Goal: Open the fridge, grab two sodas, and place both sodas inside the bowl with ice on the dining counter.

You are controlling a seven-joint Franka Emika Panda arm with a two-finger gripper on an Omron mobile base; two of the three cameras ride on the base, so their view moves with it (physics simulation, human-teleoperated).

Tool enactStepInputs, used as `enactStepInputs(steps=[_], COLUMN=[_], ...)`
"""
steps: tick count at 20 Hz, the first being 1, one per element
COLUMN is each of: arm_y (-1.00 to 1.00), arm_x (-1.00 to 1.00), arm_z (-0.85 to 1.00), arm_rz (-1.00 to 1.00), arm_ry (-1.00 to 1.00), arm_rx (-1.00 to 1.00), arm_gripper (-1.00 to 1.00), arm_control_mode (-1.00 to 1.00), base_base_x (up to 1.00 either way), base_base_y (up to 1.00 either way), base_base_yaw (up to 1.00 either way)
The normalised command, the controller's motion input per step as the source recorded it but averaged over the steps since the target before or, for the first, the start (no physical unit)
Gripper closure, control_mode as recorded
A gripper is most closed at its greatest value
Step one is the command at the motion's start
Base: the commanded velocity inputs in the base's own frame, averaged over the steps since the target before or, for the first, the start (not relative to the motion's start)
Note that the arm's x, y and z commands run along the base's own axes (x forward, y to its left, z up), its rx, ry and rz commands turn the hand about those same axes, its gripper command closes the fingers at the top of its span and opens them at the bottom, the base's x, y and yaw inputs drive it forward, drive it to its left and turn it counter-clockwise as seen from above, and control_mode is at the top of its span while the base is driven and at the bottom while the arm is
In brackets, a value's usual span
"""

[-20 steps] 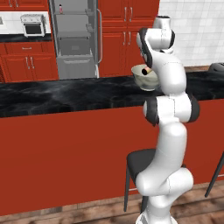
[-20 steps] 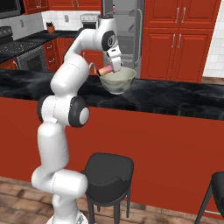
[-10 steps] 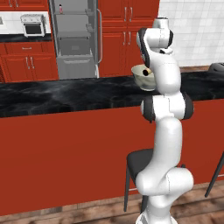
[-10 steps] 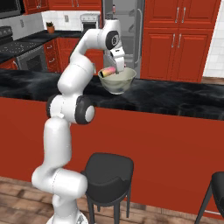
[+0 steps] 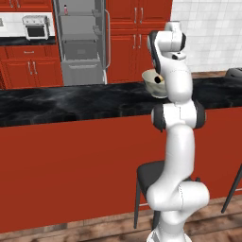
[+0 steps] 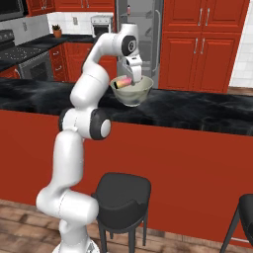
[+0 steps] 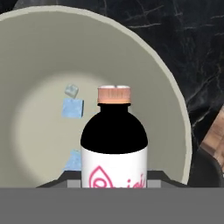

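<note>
Now the fingers (image 6: 132,78), at upper centre of the right base view, clench a soda (image 7: 114,144) over the bowl (image 7: 166,83) on the surface (image 6: 197,109). Its long axis lies roughly level across the bowl's opening.

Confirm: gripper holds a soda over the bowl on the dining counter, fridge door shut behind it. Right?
Not quite. The fridge stands open, its shelves showing in the left base view. The rest holds: the gripper is shut on a soda over the bowl on the dining counter.
</note>
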Motion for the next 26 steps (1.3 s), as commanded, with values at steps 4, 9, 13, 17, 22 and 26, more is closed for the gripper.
enactStepInputs(steps=[4,9,13,17,22,26], arm_y=[0.0,0.0,0.0,0.0,-0.05,-0.01], arm_x=[0.0,0.04,0.15,0.12,0.15,0.02], arm_z=[-0.27,-0.23,-0.19,-0.12,-0.02,0.04], arm_rz=[0.0,0.0,0.0,0.01,0.02,0.0], arm_ry=[0.01,0.03,0.05,0.02,0.0,0.0], arm_rx=[0.0,0.0,0.0,0.0,0.02,0.02], arm_gripper=[1.0,1.0,-1.0,-1.0,-1.0,-1.0], arm_control_mode=[-1.0,-1.0,-1.0,-1.0,-1.0,-1.0], base_base_x=[0.0,0.0,0.0,0.0,0.0,0.0], base_base_y=[0.0,0.0,0.0,0.0,0.0,0.0], base_base_yaw=[0.0,0.0,0.0,0.0,0.0,0.0])
